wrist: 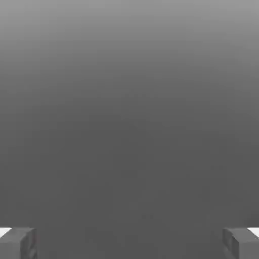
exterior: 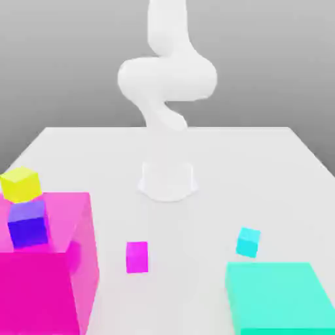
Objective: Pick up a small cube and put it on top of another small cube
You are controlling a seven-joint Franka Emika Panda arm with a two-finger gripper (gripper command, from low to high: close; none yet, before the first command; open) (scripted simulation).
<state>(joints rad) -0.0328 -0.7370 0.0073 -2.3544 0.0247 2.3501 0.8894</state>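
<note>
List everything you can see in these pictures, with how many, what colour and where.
small pink cube: one, magenta-pink, on the table, near front centre
small yellow cube: one, yellow, at the exterior view's left, behind the purple cube
small purple cube: one, blue-purple, at the big pink block
small cyan cube: one, cyan, right of centre
big pink block: one, magenta, front left
big teal block: one, teal, front right
table: one, white
arm: one, white, behind the table's centre
gripper: one, grey fingers, open, holding nothing
</note>
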